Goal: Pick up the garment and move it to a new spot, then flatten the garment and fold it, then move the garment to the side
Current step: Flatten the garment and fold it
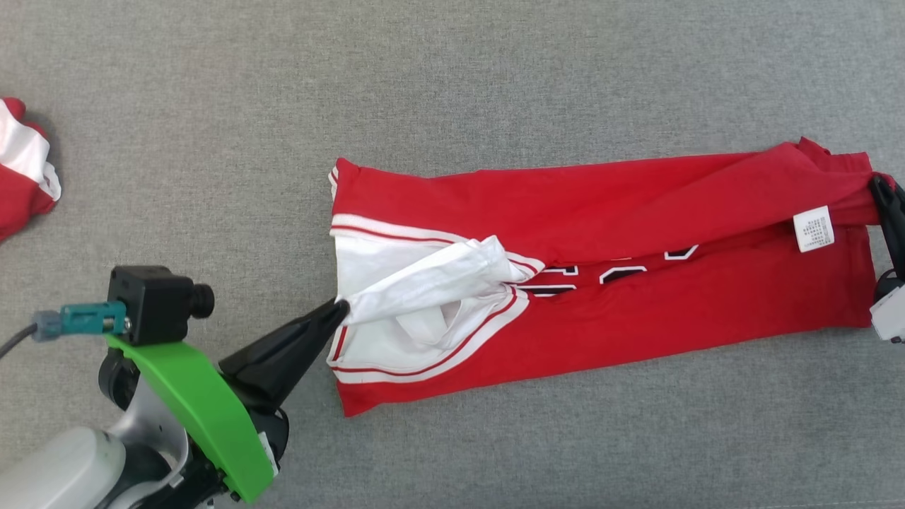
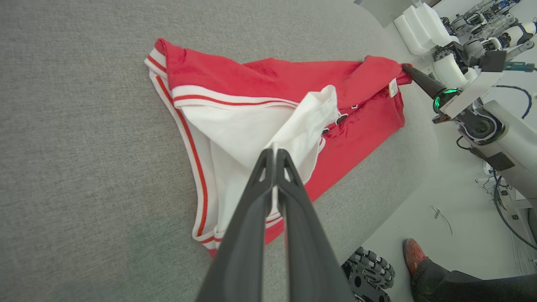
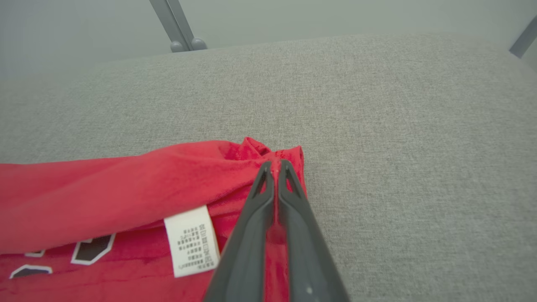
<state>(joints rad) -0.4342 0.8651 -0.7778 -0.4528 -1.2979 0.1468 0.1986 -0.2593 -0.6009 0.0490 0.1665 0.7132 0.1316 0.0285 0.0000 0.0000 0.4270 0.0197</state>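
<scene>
One red jersey (image 1: 636, 205) with white, red-striped trim is lying stretched lengthwise across the grey fabric surface (image 1: 495, 71), near its middle and running from left to right in the head view. Two grippers are holding it, one at each end. The left gripper (image 1: 341, 309) is pinching a loose white fold (image 1: 424, 283) of the jersey at its left end, with both dark fingers pressed together on the cloth. The right gripper (image 1: 879, 184) is clamping the bunched red corner at the far right end, its fingers likewise closed on the fabric. One white care label (image 1: 813, 228) is showing on the jersey, just beside the right gripper. A second red-and-white garment (image 1: 21, 170) is lying well apart at the left edge of the surface. In the left wrist view, one person's shoe (image 2: 413, 253) is standing on the floor beside the surface.
</scene>
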